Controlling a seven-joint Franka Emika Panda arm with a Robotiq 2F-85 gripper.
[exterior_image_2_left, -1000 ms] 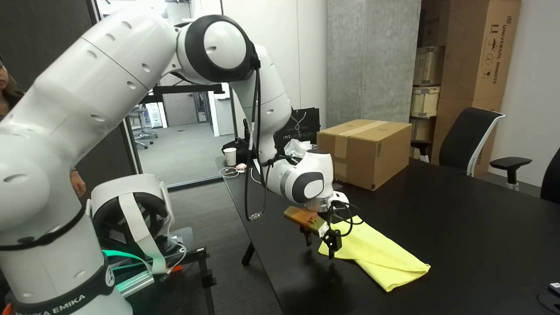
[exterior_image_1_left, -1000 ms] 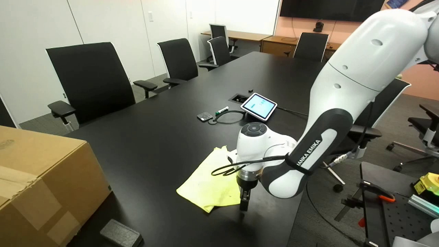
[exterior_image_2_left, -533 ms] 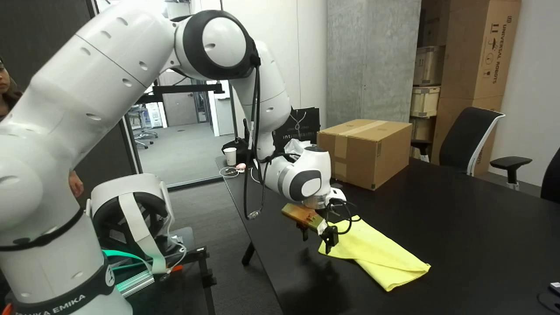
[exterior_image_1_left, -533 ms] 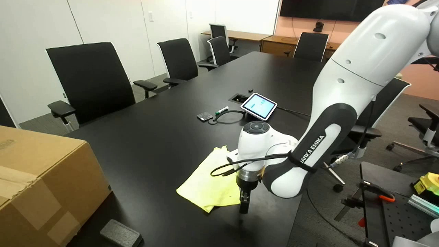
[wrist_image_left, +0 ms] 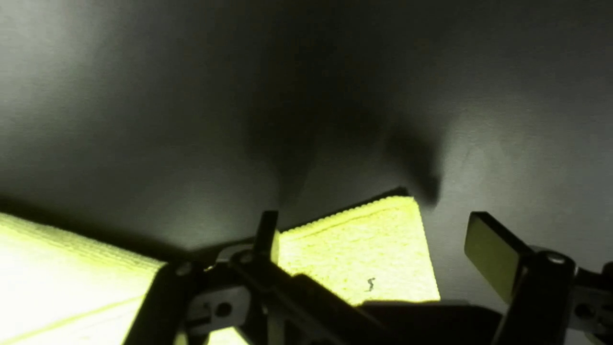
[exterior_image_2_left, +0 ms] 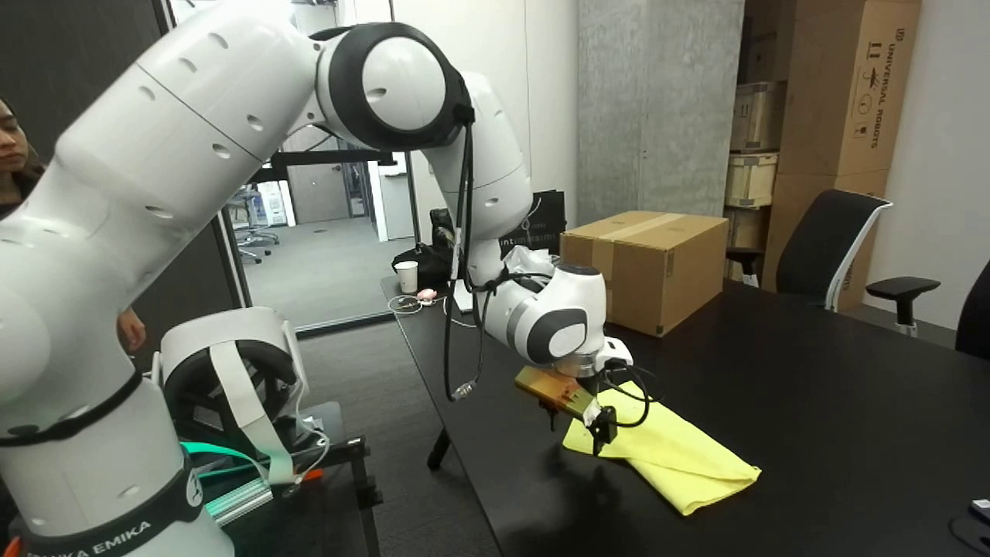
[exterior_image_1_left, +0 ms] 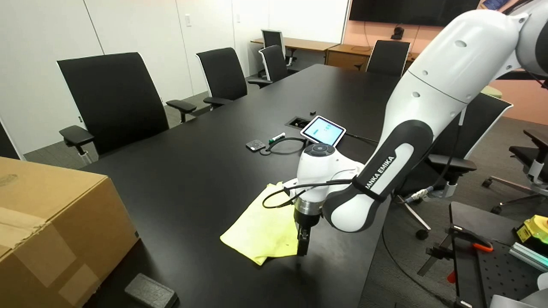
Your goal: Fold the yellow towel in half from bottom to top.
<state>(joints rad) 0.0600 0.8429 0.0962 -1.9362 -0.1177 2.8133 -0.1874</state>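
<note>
The yellow towel (exterior_image_1_left: 261, 226) lies flat on the black table, and it also shows in an exterior view (exterior_image_2_left: 681, 456). It looks folded over, with layers lying slightly askew at its near end. My gripper (exterior_image_1_left: 302, 250) points down at the towel's edge, a little above the table. It also shows in an exterior view (exterior_image_2_left: 576, 437). In the wrist view my gripper (wrist_image_left: 376, 239) is open and empty. A corner of the yellow towel (wrist_image_left: 354, 249) lies below and between its fingers, with a small dark mark on it. The arm hides part of the towel.
A brown cardboard box (exterior_image_1_left: 64, 235) stands on the table (exterior_image_1_left: 192, 171), with a dark grey block (exterior_image_1_left: 151, 291) near it. A tablet (exterior_image_1_left: 324, 131), a marker (exterior_image_1_left: 277, 137) and a small dark square device (exterior_image_1_left: 255, 145) lie farther along. A cable loop hangs beside the wrist.
My gripper has barely moved, and its fingers still stand over the towel's corner. It stays open. The towel has not moved.
</note>
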